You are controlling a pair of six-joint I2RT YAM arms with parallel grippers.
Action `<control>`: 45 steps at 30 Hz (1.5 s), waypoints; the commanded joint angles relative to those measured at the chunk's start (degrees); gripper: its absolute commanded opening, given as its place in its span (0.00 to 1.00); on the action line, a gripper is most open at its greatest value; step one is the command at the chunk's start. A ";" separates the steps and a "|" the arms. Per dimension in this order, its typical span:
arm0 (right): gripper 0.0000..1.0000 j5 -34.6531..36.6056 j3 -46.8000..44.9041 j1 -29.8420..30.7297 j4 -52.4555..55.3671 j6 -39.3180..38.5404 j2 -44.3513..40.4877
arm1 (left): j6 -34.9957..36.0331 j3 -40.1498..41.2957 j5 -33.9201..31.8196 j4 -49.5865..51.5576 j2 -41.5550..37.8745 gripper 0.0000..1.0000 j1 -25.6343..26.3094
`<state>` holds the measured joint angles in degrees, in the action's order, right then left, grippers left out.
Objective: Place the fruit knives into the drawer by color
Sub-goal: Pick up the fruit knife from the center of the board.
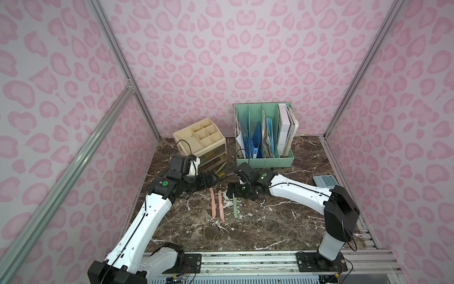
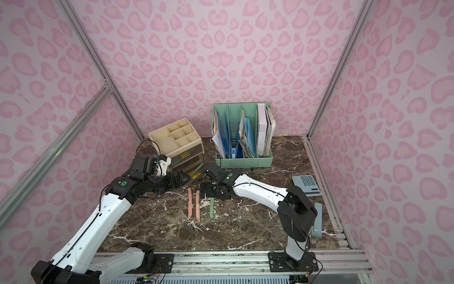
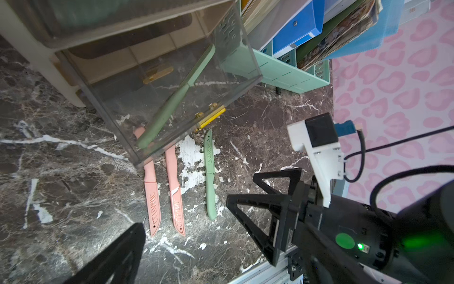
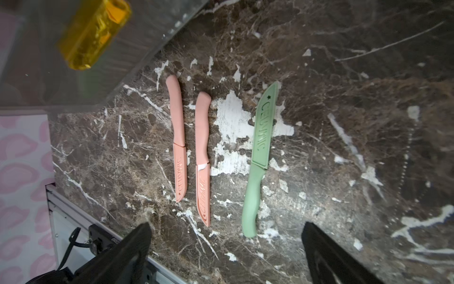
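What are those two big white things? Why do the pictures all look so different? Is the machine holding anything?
Those are a left robot arm and a right robot arm. Each ends in a black pincer called a gripper. Two pictures look down on the whole table from above. The other two come from small cameras on the arms' wrists, so they show things close up. On the table lie a pink knife, a second pink knife and a green knife, all with covers on their blades. The other green knife lies in the clear drawer, which is pulled open. Farther back stands a green file rack, and a calculator lies near the right arm. The left gripper and the right gripper are both open and hold nothing.
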<state>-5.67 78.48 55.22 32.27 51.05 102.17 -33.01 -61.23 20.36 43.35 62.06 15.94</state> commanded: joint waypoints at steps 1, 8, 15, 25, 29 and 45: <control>0.95 3.52 0.01 1.00 -0.11 -1.20 1.51 | 0.93 1.55 0.43 -0.55 -1.04 0.99 0.30; 0.85 6.00 0.01 2.95 0.99 -1.86 5.45 | 0.80 4.61 0.25 -0.74 -2.89 0.99 0.41; 0.77 6.99 0.75 4.22 1.48 -2.73 9.68 | 0.85 5.24 0.01 -0.30 -3.52 0.99 0.55; 0.54 9.54 2.64 6.19 2.76 -3.06 12.97 | 0.14 6.45 0.11 -0.54 -4.34 0.99 0.41; 0.46 11.21 3.56 6.39 3.54 -3.46 14.58 | -0.04 6.48 0.11 -0.67 -4.30 0.99 0.46; 0.09 13.08 3.55 6.26 4.47 -3.72 17.12 | 0.22 6.30 0.11 -1.17 -3.44 0.99 0.49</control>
<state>8.32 82.94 61.58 35.22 47.40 118.45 -32.91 -54.74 20.40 42.94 58.46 16.45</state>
